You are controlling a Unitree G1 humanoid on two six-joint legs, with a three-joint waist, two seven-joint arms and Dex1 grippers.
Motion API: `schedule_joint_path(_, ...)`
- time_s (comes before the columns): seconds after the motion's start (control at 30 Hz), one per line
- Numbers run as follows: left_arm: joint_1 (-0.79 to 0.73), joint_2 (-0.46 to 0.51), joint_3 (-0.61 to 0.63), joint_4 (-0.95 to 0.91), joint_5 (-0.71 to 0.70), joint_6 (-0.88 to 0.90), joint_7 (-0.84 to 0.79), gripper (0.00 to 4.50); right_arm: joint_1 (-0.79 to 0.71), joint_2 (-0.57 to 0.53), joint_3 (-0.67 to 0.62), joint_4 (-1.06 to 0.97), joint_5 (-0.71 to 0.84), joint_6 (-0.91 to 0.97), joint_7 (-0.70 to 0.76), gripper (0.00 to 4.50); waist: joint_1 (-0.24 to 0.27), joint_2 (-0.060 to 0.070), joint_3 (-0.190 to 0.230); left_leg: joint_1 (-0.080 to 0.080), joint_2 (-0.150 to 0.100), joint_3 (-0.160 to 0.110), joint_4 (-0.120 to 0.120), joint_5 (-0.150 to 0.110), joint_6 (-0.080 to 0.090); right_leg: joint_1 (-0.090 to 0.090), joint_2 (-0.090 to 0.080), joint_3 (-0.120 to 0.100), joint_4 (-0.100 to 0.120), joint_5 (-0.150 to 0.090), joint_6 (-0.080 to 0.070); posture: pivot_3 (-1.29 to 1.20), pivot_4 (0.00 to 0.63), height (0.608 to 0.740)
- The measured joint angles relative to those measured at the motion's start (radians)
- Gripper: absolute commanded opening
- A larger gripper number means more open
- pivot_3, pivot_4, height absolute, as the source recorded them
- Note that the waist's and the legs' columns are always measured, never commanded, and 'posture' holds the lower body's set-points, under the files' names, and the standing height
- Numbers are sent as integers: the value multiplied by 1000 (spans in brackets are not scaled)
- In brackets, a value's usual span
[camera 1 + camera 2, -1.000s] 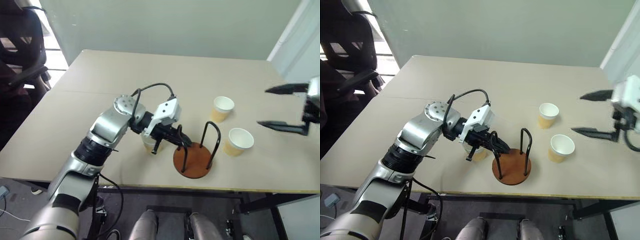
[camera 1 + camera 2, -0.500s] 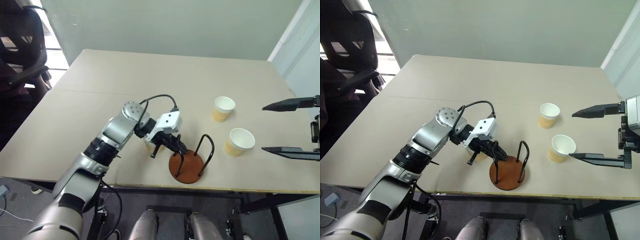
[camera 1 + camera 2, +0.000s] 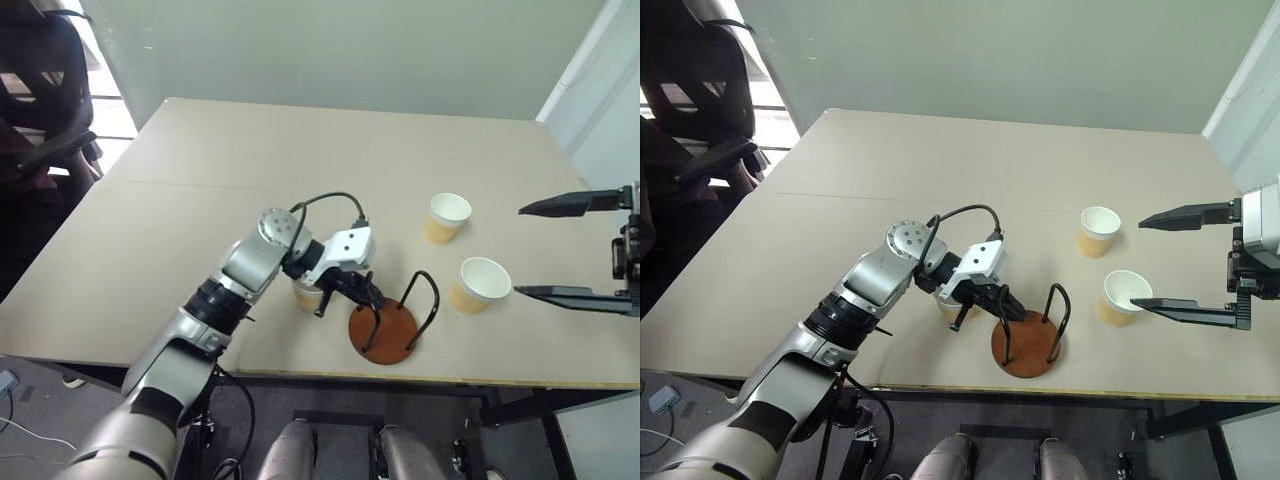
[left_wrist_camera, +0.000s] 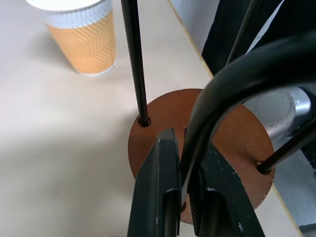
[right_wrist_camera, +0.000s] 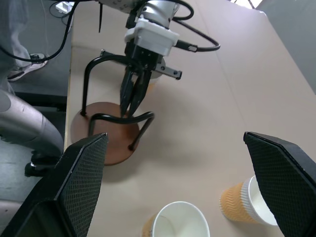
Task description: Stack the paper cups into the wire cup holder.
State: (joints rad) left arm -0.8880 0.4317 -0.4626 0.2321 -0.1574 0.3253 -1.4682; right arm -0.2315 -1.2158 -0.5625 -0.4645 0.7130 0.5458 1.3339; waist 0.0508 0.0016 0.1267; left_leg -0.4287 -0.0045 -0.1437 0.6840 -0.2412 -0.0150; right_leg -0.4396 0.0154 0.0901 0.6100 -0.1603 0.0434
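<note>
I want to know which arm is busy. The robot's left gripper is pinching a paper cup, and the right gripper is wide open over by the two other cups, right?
Not quite. The left gripper is pinching a black wire loop of the wire cup holder, not a paper cup; the left wrist view shows it. The right gripper is indeed wide open near the two cups.

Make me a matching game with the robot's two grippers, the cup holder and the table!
Things:
1. left gripper
2. right gripper
3. wire cup holder
4. table

States:
A. reddish-brown round base with black wire loops
B. wide open, holding nothing
C. shut on a wire loop
D. pale beige, with cups standing on it

Pairs: 1-C, 2-B, 3-A, 4-D
</note>
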Motion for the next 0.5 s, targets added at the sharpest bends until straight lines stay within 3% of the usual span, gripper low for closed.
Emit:
schedule_joint_path(0.33, 7, -17, -7, 0, 39, -43, 37, 30, -15, 0, 33, 8, -1, -24, -20, 4500, -1, 0, 0, 4, 0, 0, 0, 0, 0, 4, 0, 1, 0, 0, 0, 0, 150, 740)
schedule_joint_path(0.5, 7, -16, -7, 1, 38, -43, 29, 1560, -15, 0, 35, 8, -1, -30, -25, 4500, -1, 0, 0, 4, 0, 0, 0, 0, 0, 4, 0, 1, 0, 0, 0, 0, 150, 740)
